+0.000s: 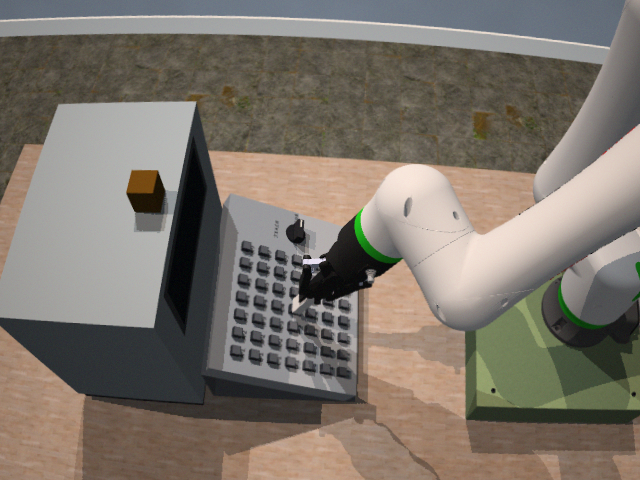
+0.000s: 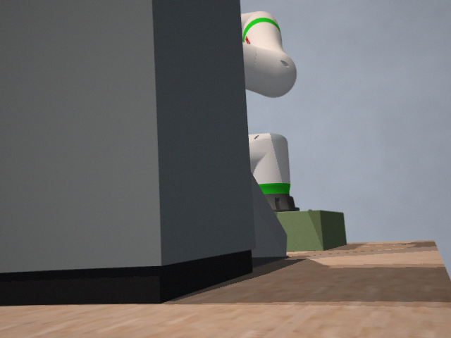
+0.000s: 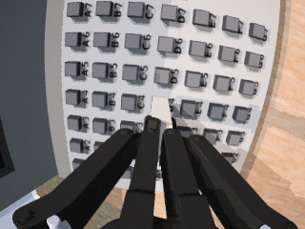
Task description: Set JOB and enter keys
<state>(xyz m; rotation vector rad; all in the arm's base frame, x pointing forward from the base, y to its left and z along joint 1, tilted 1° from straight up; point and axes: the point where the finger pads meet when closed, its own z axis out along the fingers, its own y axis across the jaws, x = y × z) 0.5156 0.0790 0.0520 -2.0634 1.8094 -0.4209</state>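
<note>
The grey keypad [image 1: 283, 302] slopes up against the machine's front, with several rows of dark keys; none is lit. It fills the wrist view [image 3: 166, 71]. My gripper [image 1: 299, 303] is shut on a thin white stick, pointing down at the pad. The stick's tip is on or just above a key in the middle column, about four rows below the knob. That key and its name are hidden by the fingers. The exterior view shows neither the keypad's keys nor the gripper.
The tall grey machine box [image 1: 98, 217] stands left of the keypad with a dark screen [image 1: 186, 227] facing it and a brown cube [image 1: 145, 190] on top. It blocks most of the exterior view [image 2: 120, 145]. My arm stands on a green pedestal [image 1: 553, 356] at the right.
</note>
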